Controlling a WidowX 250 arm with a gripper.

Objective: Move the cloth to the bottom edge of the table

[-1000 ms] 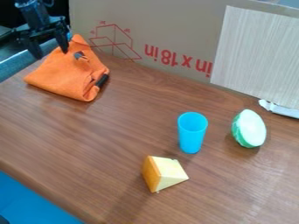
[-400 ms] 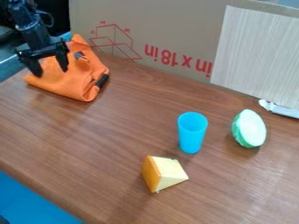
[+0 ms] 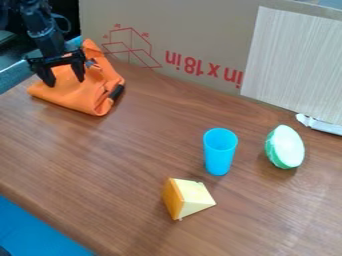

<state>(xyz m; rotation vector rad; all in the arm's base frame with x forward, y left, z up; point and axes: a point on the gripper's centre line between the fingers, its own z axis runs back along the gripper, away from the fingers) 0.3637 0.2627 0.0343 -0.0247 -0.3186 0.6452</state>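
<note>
The cheese wedge (image 3: 187,198) sat nearer than the blue cup (image 3: 219,155), both apparently right of the route towards the desk's (image 3: 113,170) near edge (handily). Far left lay the folded cloth (image 3: 72,94), the jaws parted over it, presumably to straddle a graspable fold.

The end effector (image 3: 65,82) hides part of the cloth (image 3: 87,95) behind it, and whether its tips touch the fabric cannot be told. Above it, the arm (image 3: 41,30) is blurred and cut off by the view's edge. Just beside it, a patch (image 3: 91,63) on the cloth is too small to make out; a dark strip (image 3: 117,92) farther right is partly tucked under a fold. Well to its right, the panel (image 3: 294,65) covers some cardboard (image 3: 187,30), and the right edge crops a white piece (image 3: 320,124). Far below it, a dark thing (image 3: 4,251) is cropped beyond recognition.
</note>
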